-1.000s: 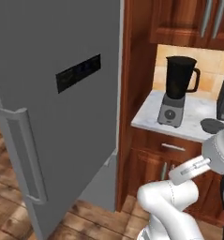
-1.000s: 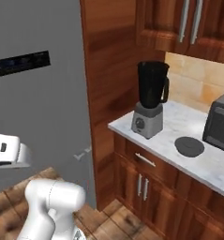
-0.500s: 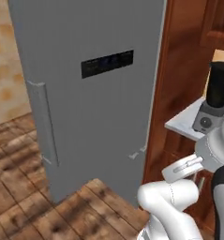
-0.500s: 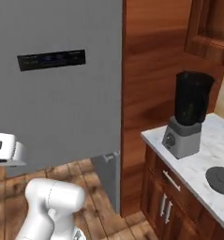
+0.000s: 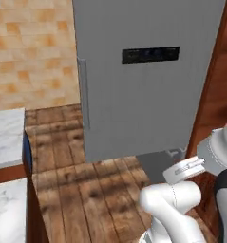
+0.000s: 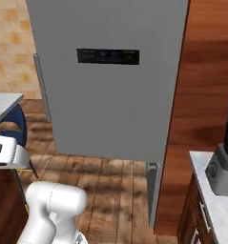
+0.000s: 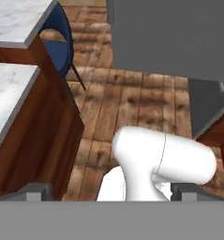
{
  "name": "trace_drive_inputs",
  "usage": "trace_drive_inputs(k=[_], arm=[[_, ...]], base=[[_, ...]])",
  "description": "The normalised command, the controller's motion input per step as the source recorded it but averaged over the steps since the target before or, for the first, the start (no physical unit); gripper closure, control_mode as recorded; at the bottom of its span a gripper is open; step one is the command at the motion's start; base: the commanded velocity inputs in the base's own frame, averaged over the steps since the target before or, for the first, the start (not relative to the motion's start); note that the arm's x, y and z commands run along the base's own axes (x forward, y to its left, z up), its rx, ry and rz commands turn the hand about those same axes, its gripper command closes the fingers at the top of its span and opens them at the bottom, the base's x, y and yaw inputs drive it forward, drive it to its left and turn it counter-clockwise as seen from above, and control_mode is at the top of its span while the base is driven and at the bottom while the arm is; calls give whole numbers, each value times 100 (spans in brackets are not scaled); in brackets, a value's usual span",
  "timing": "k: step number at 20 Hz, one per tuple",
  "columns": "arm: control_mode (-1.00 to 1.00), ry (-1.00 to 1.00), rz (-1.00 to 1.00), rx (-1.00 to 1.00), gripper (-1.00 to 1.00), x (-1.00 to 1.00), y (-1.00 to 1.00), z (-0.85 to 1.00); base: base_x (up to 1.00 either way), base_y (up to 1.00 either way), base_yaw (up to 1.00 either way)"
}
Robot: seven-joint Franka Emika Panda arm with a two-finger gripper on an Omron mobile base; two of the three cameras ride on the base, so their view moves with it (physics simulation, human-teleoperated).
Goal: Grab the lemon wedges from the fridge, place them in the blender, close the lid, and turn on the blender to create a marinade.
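The fridge's open door fills the middle of both base views, a tall grey slab (image 6: 110, 105) with a small black panel (image 6: 108, 56) and a long handle (image 5: 83, 92) on the left. It hides the inside, so the lemon wedges are hidden. At the right edge of the right base view stands the blender (image 6: 223, 169), cut off, with its grey base on a marble counter. The lid is out of view. My gripper (image 7: 112, 192) is open with nothing between its fingertips (image 7: 38, 190), looking down at the wooden floor in front of the fridge (image 7: 179, 37).
A marble-topped island (image 5: 5, 137) with wooden sides (image 7: 33, 122) stands to the left. A blue chair (image 7: 62, 51) is tucked beside it. A tall wooden cabinet wall (image 6: 206, 71) rises right of the fridge. Bare wooden floor (image 5: 81, 190) lies between.
The whole picture has swung left as the base moved. The fridge's open door now faces me squarely and the blender has slid to the right edge. The gripper has stayed open.
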Motion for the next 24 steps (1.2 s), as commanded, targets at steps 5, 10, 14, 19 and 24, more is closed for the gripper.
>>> trace_drive_inputs(k=[5, 10, 14, 19, 24], arm=[[100, 0, 0, 0, -100, 0, 0, 0], [100, 0, 0, 0, -100, 0, 0, 0], [100, 0, 0, 0, -100, 0, 0, 0], [100, 0, 0, 0, -100, 0, 0, 0], [100, 0, 0, 0, -100, 0, 0, 0]], base=[[7, 21, 82], [66, 5, 53], [-42, 12, 65], [-57, 28, 72], [-58, 60, 69]])
